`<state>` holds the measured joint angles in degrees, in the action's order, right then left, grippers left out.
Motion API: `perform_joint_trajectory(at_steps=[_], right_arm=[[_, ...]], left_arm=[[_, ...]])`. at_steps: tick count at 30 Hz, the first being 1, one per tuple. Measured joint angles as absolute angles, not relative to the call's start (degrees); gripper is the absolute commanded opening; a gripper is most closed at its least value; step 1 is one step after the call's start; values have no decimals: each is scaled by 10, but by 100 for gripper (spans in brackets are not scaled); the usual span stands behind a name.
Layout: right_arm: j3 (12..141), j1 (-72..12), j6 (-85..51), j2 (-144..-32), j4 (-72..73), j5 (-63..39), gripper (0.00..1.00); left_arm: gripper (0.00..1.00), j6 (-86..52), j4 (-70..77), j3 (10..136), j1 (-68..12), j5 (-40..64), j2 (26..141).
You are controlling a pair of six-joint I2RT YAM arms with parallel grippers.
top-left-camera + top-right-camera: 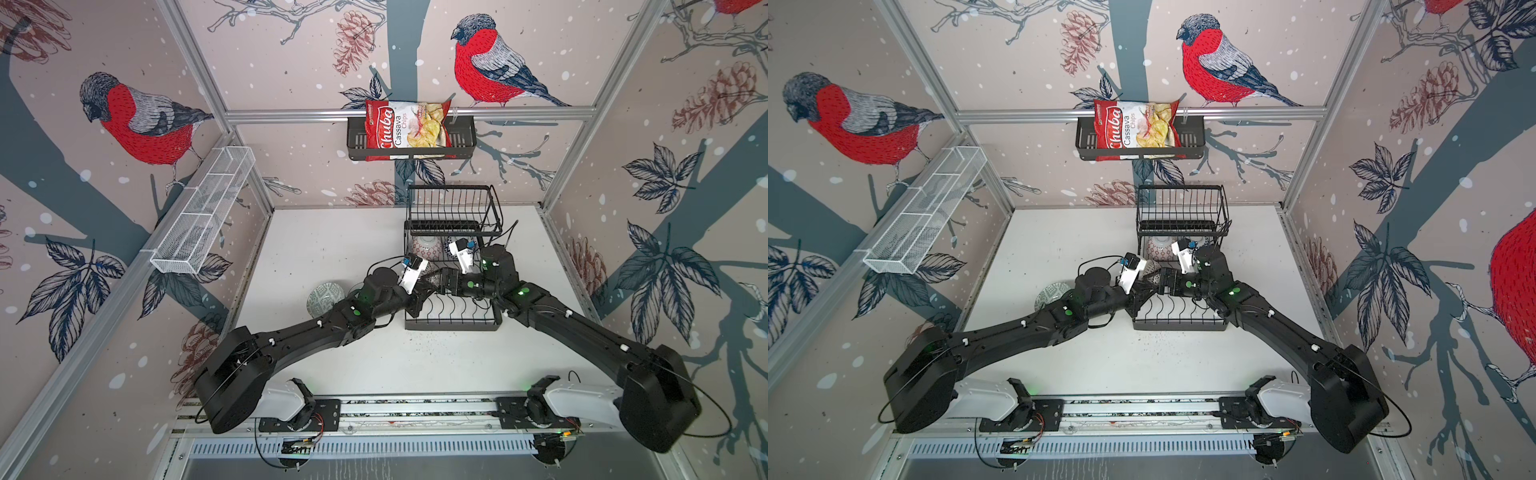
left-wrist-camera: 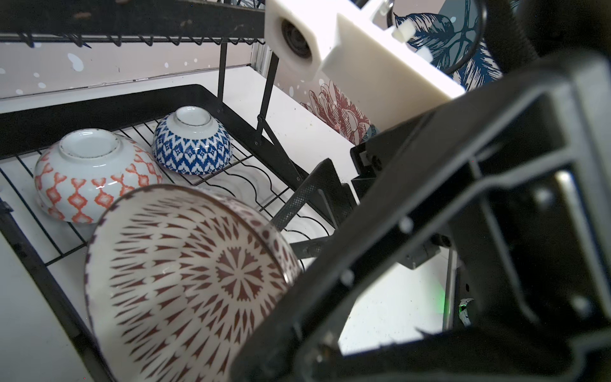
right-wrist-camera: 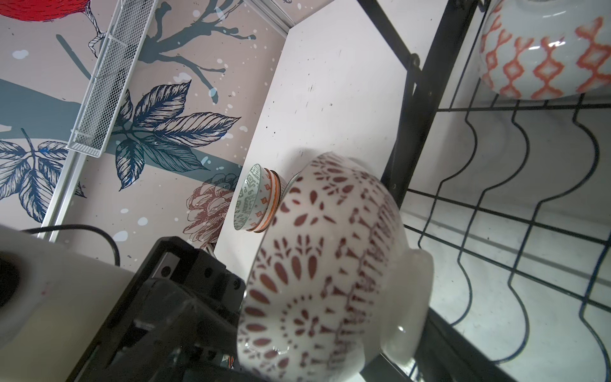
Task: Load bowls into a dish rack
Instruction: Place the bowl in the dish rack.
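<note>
Behind dish rack (image 1: 453,326) | bag (image 1: 405,129): "Chuba Cassava Chips" | small print unreadable

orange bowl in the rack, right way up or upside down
Upside down: the orange bowl sits rim-down on the dish rack wires, white foot ring on top.

Blk wire dish rack (image 1: 453,326): orange bowl (image 2: 89,175) & blue bowl (image 2: 193,145) upside down, far end; maroon bowl (image 2: 185,284) tilted over L side; teal-topped bowl stack (image 1: 325,298) L of rack
</note>
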<state>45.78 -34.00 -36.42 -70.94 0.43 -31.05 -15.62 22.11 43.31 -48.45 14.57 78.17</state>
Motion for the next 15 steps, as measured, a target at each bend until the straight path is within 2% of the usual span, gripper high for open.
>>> perform_joint_trajectory(at_steps=[4,15], right_arm=[[458,-340,-373,-711,6,-307,90],[458,-340,-372,-713,6,-297,84]], left_arm=[[0,-152,224,435,-484,145,785],[0,-150,224,436,-484,145,787]])
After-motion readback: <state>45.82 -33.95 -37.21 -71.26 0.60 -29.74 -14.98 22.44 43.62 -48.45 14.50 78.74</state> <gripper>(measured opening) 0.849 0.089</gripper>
